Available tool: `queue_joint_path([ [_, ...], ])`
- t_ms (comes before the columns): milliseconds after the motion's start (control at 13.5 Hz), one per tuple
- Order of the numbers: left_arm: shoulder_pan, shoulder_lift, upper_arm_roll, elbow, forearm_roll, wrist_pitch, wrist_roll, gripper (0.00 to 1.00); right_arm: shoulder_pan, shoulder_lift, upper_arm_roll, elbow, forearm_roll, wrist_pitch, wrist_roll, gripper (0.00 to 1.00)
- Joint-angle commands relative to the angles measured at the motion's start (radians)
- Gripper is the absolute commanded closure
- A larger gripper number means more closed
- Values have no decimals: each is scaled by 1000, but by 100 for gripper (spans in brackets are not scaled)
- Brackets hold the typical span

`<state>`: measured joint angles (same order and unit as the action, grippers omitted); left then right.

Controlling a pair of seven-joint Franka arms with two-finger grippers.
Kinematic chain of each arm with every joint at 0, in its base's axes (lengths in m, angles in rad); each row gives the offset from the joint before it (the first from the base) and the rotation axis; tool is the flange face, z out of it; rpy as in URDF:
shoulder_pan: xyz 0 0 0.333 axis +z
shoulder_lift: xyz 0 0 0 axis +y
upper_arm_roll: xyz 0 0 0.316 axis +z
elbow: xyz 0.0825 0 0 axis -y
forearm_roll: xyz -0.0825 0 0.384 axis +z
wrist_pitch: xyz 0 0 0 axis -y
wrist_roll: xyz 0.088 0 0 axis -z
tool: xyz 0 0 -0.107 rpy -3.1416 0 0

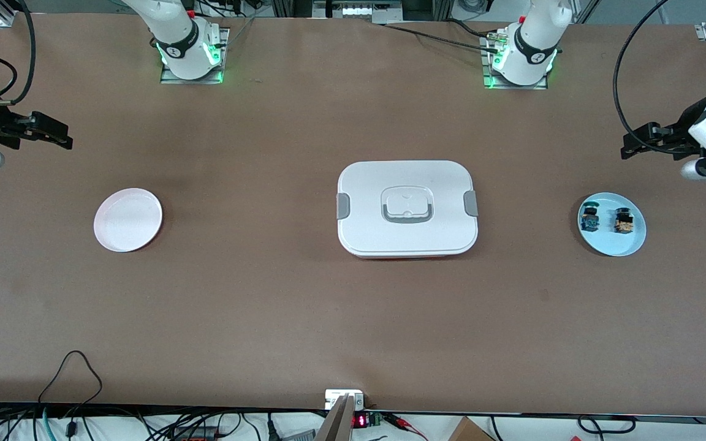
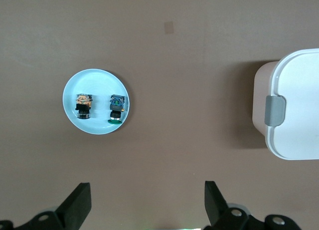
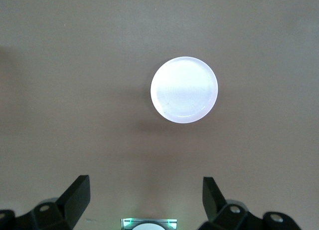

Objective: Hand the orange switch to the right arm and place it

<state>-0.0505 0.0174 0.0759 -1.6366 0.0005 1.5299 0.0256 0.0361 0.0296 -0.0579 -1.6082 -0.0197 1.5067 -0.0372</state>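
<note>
The orange switch (image 1: 622,220) (image 2: 83,106) lies on a light blue plate (image 1: 611,245) (image 2: 94,80) toward the left arm's end of the table. A similar blue-teal switch (image 1: 590,218) (image 2: 116,109) lies beside it on the same plate. My left gripper (image 1: 630,144) (image 2: 147,190) hangs open and empty over bare table at that end, apart from the plate. My right gripper (image 1: 62,138) (image 3: 146,184) waits open and empty over the right arm's end. An empty white plate (image 1: 127,219) (image 3: 184,90) lies on the table at that end.
A white lidded box (image 1: 407,208) (image 2: 294,110) with grey side clips sits in the middle of the table between the two plates. Both arm bases (image 1: 190,52) (image 1: 521,58) stand at the table's back edge. Cables (image 1: 71,392) run along the front edge.
</note>
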Motion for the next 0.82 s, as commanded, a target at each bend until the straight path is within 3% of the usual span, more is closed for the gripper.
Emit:
queue_joint_path([
  [0, 1, 7, -4, 38, 21, -39, -13, 0, -1, -10, 0, 4, -8, -8, 17, 0],
  [743, 11, 15, 1, 55, 6, -85, -7, 0, -1, -8, -2, 4, -11, 3, 16, 0],
])
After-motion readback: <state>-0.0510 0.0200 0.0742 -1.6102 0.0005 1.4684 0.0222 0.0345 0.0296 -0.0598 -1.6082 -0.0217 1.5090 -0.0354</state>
